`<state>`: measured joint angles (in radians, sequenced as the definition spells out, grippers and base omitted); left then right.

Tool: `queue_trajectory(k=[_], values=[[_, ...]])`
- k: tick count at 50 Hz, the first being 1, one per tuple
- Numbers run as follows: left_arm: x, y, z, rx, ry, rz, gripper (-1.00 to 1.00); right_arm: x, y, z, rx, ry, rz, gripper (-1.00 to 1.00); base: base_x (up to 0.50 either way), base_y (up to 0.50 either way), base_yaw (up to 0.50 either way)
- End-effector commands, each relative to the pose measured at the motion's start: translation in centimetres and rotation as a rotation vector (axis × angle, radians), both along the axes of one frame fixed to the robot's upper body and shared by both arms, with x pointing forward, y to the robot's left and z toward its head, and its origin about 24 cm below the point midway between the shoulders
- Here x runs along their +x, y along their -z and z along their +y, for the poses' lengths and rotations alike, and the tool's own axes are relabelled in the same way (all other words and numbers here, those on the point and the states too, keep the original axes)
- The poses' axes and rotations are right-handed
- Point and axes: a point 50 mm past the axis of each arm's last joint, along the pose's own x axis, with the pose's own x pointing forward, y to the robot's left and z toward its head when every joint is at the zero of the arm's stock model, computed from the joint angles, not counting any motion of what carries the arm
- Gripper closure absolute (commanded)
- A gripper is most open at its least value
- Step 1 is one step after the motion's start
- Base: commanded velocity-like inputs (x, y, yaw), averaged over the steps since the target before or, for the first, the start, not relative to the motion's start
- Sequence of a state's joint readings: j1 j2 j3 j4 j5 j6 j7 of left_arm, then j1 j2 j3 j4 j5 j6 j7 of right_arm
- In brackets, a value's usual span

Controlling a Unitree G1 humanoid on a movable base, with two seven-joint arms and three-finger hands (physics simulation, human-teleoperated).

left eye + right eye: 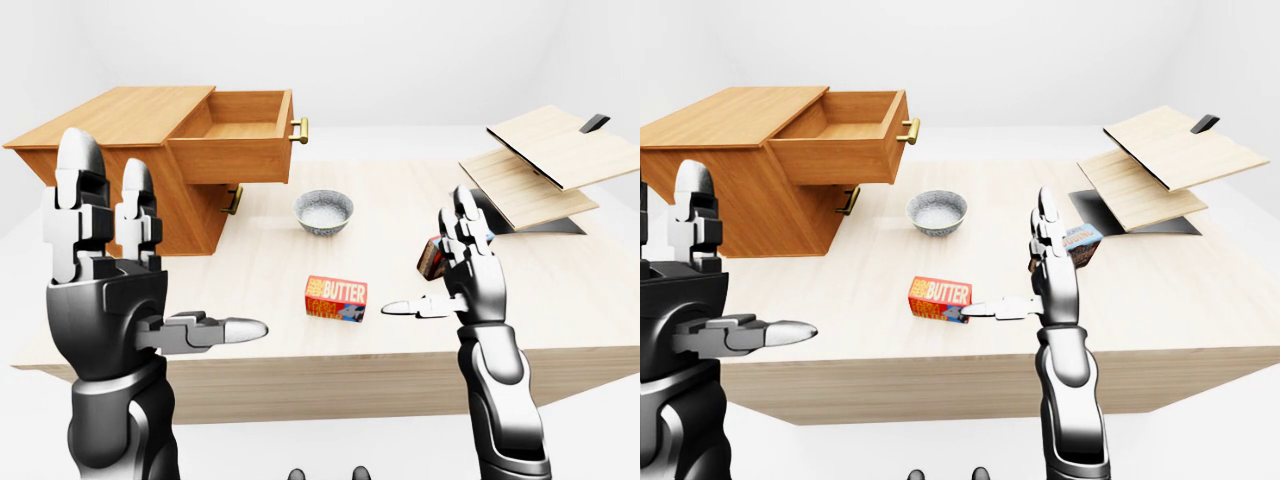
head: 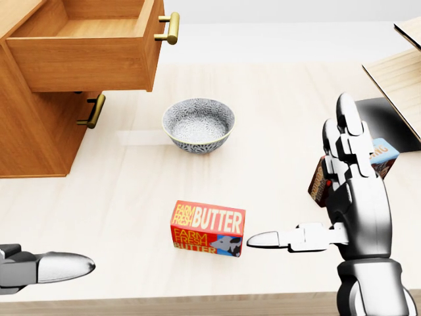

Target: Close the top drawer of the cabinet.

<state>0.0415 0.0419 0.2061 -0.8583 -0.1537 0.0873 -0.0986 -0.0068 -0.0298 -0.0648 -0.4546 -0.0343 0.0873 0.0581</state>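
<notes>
Hovering both hands over the worktop (image 1: 560, 330), top drawer (image 1: 240, 140) sitting pulled out at upper left.
Left hand (image 1: 100, 270) and right hand (image 2: 348, 197) are holding nothing, fingers spread apart. Suggest pushing flat on the drawer face beside the brass handle (image 2: 168, 27), clearing the bowl (image 2: 198, 124) and butter box (image 2: 208, 229). Package behind the right hand is getting occluded; unreadable.

On the table (image 1: 560, 300) I see a patterned bowl (image 2: 198, 125) sitting upright. Nearer the bottom of my head view lies a red butter box (image 2: 208, 230), well apart from the bowl. At the right a small box (image 1: 1081, 243) stands tilted, near two slanted wooden boards (image 1: 545, 165).
</notes>
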Motion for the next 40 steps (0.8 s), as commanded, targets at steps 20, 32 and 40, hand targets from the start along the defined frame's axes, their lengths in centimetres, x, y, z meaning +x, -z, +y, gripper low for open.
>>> queue_trajectory(k=[20,32,40], values=[[-0.77,-0.41,-0.48,0.023,0.0,-0.024,-1.0,-0.6,0.55,0.0,0.012,-0.04,0.024,-1.0,0.01,0.0,0.0],[-0.33,0.17,-0.44,0.023,0.006,0.01,-1.0,-0.77,0.44,0.24,0.0,-0.064,0.02,-1.0,0.2,0.0,0.0],[-0.35,0.1,-0.43,0.023,0.006,0.006,-1.0,-0.61,0.52,0.25,-0.001,-0.055,0.024,-1.0,0.22,0.0,0.0]])
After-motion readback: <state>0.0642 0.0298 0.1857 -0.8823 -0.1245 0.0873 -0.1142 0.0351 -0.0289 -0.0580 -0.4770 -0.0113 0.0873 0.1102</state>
